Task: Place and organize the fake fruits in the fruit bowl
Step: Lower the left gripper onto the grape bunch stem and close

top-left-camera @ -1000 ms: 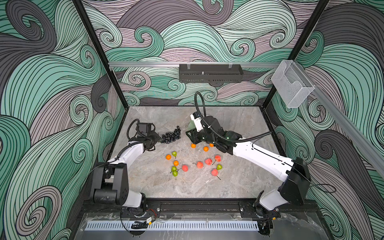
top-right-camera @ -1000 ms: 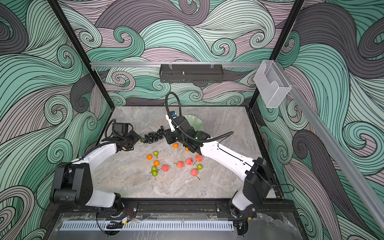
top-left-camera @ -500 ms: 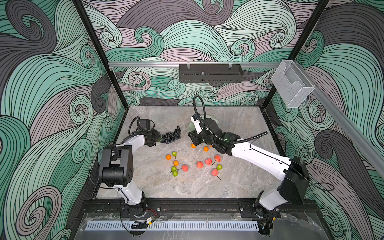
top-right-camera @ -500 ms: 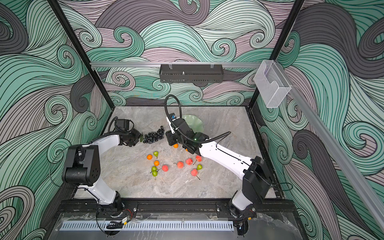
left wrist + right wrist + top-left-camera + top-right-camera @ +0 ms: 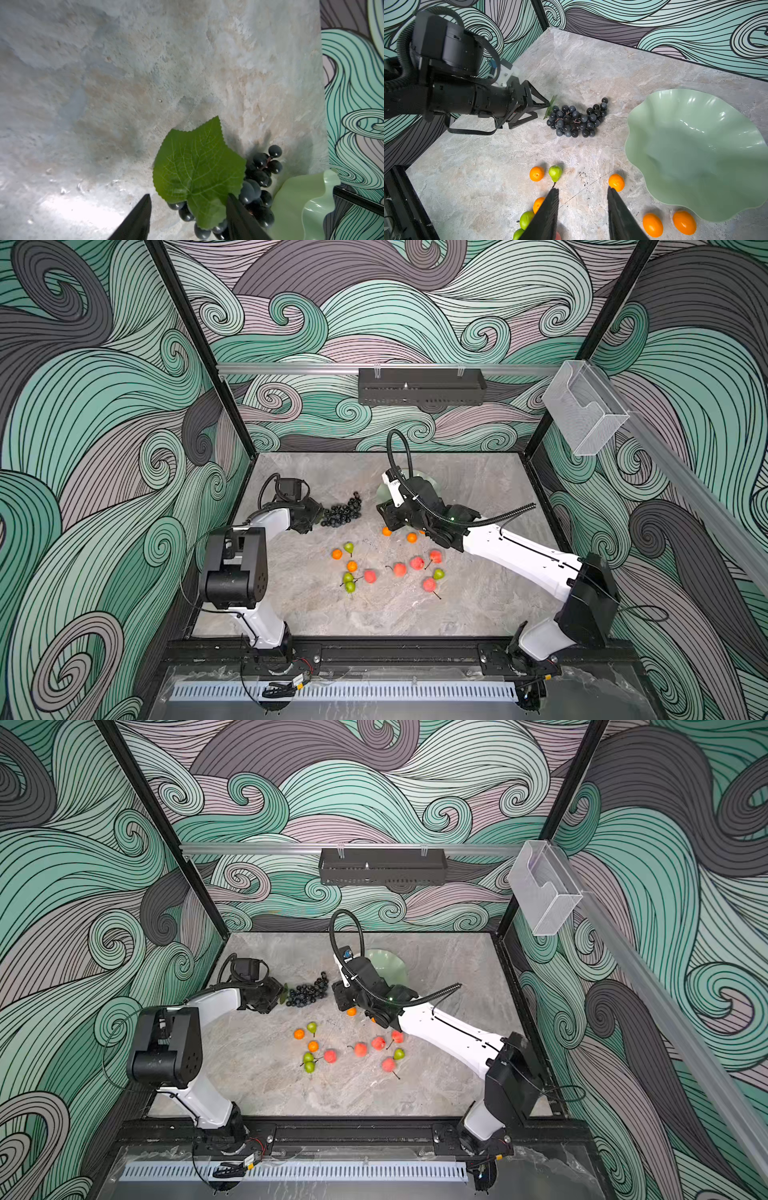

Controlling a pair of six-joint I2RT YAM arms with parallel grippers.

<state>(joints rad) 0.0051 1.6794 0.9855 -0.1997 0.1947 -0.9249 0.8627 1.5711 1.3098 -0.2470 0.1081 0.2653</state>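
Beside grapes (image 5: 575, 120), left tool (image 5: 543, 110) widened.

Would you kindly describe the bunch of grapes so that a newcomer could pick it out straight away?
On the marble table, look toward the back, between the left gripper and the pale green wavy bowl. There lies the bunch of grapes: the only dark, many-berried cluster among single orange, green and pink fruits, with a green leaf at its gripper end.

**White shells, black joints**

Both arms wear glossy white link shells (image 5: 519, 556) between boxy matte-black joint housings (image 5: 235, 568). A ribbed black hose (image 5: 505, 514) runs along the right arm. The left claw (image 5: 543, 108) and right claw (image 5: 582, 189) have black, tapering, wedge-shaped fingers.
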